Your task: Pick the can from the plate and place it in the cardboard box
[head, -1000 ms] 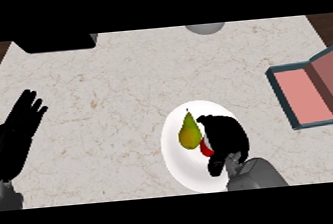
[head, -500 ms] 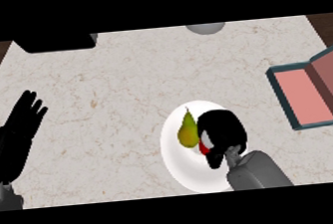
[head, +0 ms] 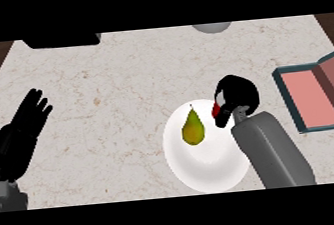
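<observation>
Head view: can in hand, box waiting at three o'clock

Nearest, at about six o'clock, the white plate [head: 204, 166] carries a pear [head: 193, 128] lying towards its upper left. The right hand [head: 237, 97] sits over the plate's upper right rim at about two o'clock from the pear, fingers curled round the can [head: 216, 111], of which only a red sliver shows; I cannot tell whether it is clear of the plate. My guess is the carry is starting, and doing it well means lifting straight up before swinging right, so the can misses the pear and clears the box wall.

At nine o'clock the left hand [head: 25, 128] rests on the counter [head: 116, 84], fingers straight and spread.

Further right, at three o'clock, the cardboard box [head: 318, 98] lies open, its pink floor bare as far as I can see.
</observation>
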Tool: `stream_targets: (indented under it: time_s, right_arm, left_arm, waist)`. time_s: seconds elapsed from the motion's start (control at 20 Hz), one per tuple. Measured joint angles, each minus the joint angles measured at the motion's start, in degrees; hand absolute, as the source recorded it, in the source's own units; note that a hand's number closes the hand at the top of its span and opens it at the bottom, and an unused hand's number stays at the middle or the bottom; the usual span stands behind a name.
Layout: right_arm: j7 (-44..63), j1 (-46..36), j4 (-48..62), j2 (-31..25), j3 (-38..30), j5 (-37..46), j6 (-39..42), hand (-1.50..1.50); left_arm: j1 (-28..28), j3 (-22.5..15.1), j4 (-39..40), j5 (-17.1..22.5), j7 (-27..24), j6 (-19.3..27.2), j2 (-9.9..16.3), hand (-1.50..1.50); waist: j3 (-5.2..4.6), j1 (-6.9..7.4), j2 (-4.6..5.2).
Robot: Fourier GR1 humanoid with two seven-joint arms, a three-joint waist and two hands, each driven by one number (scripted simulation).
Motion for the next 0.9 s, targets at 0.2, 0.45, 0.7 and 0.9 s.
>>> stream_targets:
  time_s: [0.2, 0.45, 0.7, 0.9]
  right_arm:
    - [2.28, -7.85, 9.87, -1.19, -4.51, 2.35, -5.78, 1.5]
    - [3.49, -15.29, 15.69, -1.72, -5.65, 5.6, -11.5, 1.5]
    - [6.56, -19.65, 11.31, -1.6, -3.38, 9.2, -12.25, 1.5]
    - [11.71, -23.94, 6.67, -2.35, -2.64, 12.75, -11.57, 1.5]
  left_arm:
    - [-0.29, 0.24, -0.37, -0.06, 0.43, 0.0, 0.31, 0.0]
    - [-0.47, 0.83, 0.39, 0.18, 0.31, -0.05, 0.19, 0.0]
    - [0.38, 0.71, 0.22, -0.52, 0.3, 0.79, -0.56, 0.0]
    - [0.93, 1.03, -0.24, -0.17, 0.56, 0.3, -0.22, 0.0]
  waist:
    - [0.0, 0.21, -0.09]
    - [-0.02, -0.25, -0.33]
    - [-0.04, -1.06, -0.76]
    - [-0.06, -1.3, -0.95]
